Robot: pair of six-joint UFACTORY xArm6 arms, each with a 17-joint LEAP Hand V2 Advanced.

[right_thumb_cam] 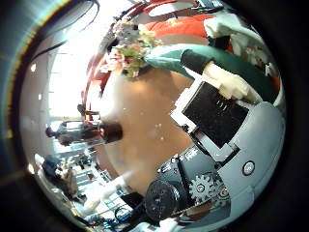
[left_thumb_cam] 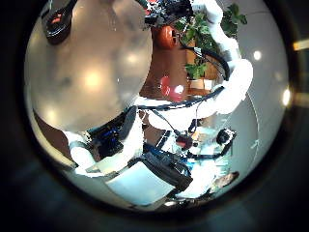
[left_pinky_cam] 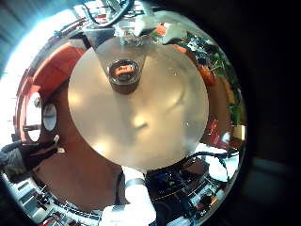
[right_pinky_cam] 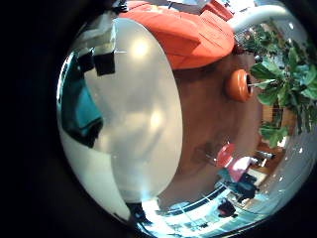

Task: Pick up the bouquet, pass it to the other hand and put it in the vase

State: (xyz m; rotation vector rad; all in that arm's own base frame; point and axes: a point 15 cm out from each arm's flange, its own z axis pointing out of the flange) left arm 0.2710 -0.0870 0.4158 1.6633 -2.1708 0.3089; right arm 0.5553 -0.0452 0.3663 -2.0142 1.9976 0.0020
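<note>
The bouquet (right_thumb_cam: 130, 48) shows along the top of the right thumb side palm view. Its flower heads stick out past my right hand (right_thumb_cam: 217, 106), whose fingers (right_thumb_cam: 196, 62) curl against the stems. The vase (left_pinky_cam: 123, 72), a dark round pot seen from above, stands on the round table (left_pinky_cam: 141, 122) below my left hand. It also shows at the table's rim as the vase (left_thumb_cam: 58, 24) and as a dark shape, the vase (right_thumb_cam: 85, 132). No finger of my left hand curls into its own palm views, and nothing is held there.
A sofa (right_pinky_cam: 183, 35) stands beyond the table, with a potted plant (right_pinky_cam: 272, 74) on the floor beside it. A white robot arm (left_thumb_cam: 217, 68) crosses next to the table.
</note>
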